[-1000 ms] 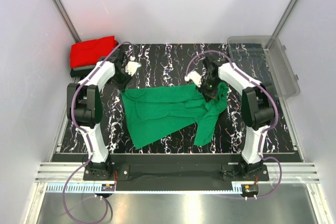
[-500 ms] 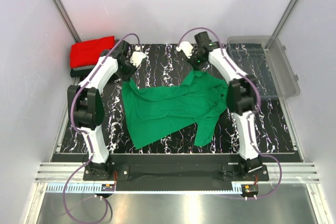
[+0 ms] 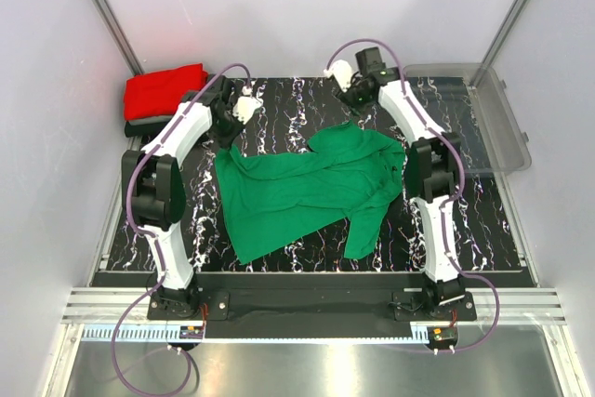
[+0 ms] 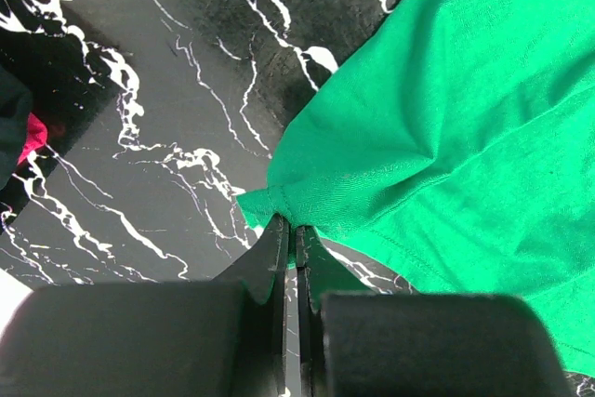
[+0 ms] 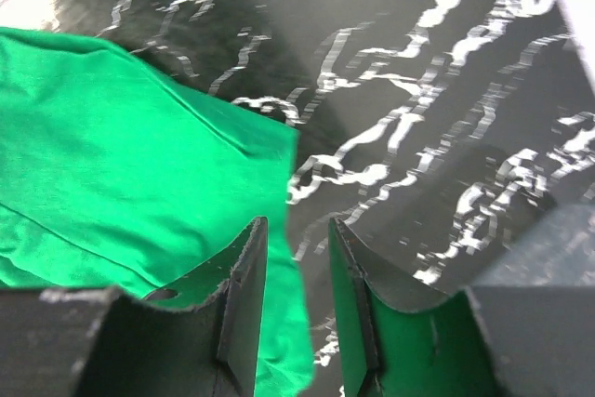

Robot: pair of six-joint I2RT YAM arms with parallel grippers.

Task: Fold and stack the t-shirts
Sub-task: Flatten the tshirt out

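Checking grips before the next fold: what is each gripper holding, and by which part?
The left gripper pinches a bunched corner of the green t-shirt. The right gripper is open, holding nothing.

On my feed the green t-shirt was one solid bright shade. The red t-shirt was solid too, above a near-black dark t-shirt. The table was black, veined white like marble. The bin was clear, faintly grey. The left arm and right arm were white and black, their cables purple, the left gripper and right gripper black
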